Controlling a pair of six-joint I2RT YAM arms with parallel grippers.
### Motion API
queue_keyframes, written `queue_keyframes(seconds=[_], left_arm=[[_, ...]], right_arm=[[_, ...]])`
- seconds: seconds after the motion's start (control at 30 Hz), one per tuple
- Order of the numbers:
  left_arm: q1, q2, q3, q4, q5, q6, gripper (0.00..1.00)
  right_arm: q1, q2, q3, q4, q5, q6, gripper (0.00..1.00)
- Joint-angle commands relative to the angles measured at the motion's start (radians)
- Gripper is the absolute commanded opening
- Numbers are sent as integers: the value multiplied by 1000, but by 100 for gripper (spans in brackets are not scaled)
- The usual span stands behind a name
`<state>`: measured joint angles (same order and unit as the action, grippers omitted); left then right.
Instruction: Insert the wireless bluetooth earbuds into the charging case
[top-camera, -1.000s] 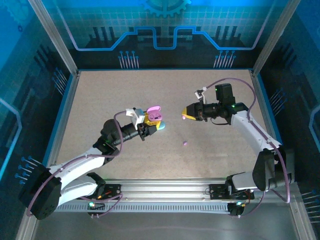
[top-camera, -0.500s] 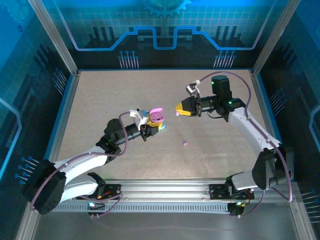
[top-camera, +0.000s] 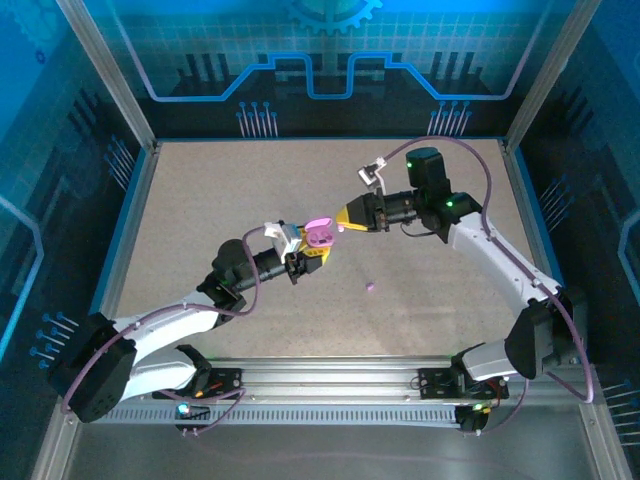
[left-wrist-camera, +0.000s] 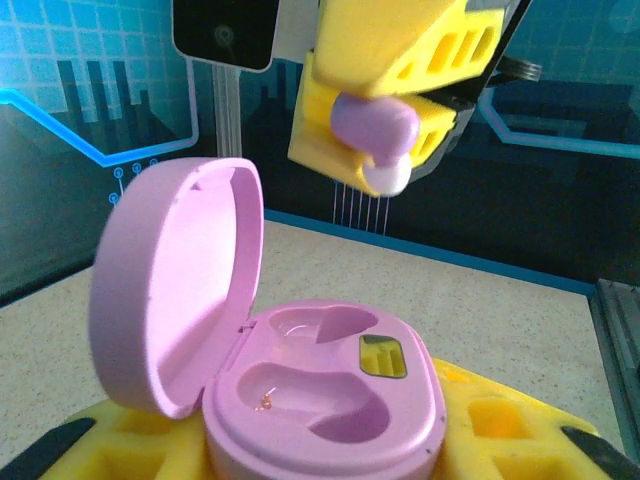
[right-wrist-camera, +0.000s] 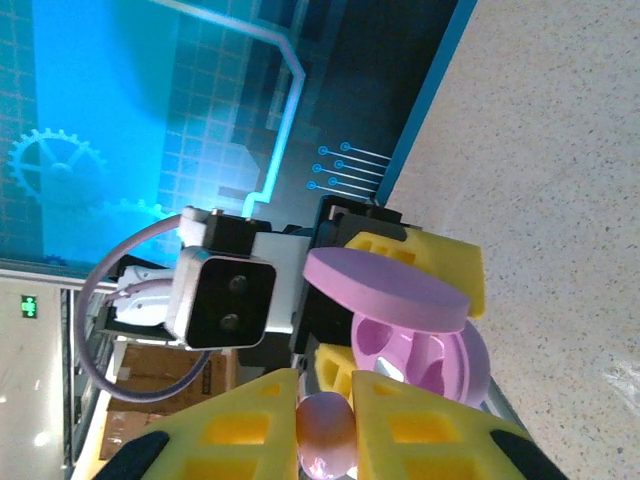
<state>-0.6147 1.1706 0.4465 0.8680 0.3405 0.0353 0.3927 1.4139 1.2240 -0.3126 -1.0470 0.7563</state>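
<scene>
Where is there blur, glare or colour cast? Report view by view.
Top external: blue cast from the walls, table evenly lit. Left wrist: purple case and held earbud sharp, no harsh glare. Right wrist: that earbud soft, case beyond crisp.

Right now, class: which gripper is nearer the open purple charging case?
Left. The left gripper clamps the charging case; the right gripper hangs close by but apart, pinching a purple earbud.

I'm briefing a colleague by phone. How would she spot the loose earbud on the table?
On the speckled beige table, look between the two arms, nearer their bases than the open purple charging case in the left gripper. A tiny light purple earbud lies there; unlike the earbud pinched in the right gripper, nothing holds it.
</scene>
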Motion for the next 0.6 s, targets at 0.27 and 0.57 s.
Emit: queue_keyframes(seconds=[0.27,0.57], left_arm=[[-11,14,40,92,22,-14,37],[-11,13,44,92,40,-22,37]], right_arm=[[67,3,-12,23,92,-61,19],[83,5,-18,38,128,-67,19]])
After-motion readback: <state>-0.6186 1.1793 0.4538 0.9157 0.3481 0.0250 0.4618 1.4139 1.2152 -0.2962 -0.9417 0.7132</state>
